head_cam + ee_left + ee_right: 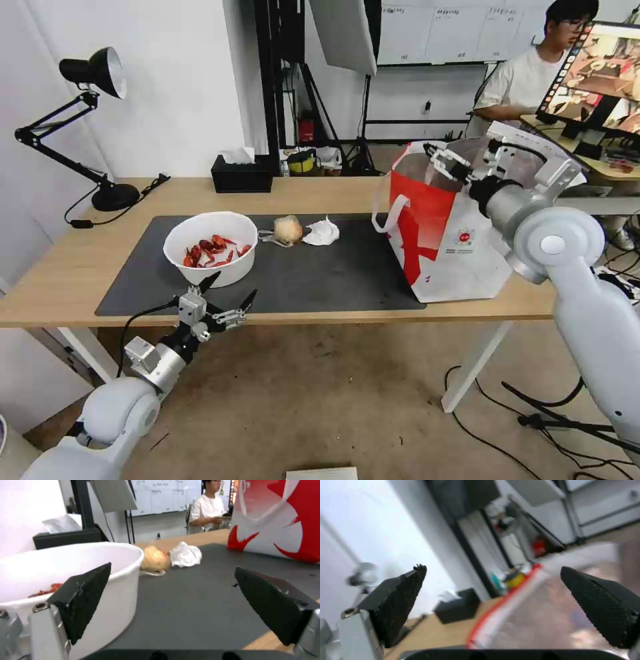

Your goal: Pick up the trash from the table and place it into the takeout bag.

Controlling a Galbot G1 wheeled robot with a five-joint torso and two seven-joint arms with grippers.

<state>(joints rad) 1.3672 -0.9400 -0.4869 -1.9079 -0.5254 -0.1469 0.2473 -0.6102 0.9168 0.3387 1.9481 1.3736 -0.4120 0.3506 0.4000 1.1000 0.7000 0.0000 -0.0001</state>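
**Both grippers empty, trash on the mat**

Our left gripper [232, 295] hovers at the table's [60, 280] near edge, fingers spread wide, just at 6 o'clock of the white bowl [212, 247] of red crayfish shells [212, 249]. From the bowl, the beige lump [288, 230] and crumpled tissue [321, 232] lie toward 2 o'clock on the dark mat [320, 273]. Our right gripper [437, 155] hangs over the open top of the takeout bag [440, 233], fingers spread and holding nothing. The bag stands upright at the mat's 3 o'clock end.
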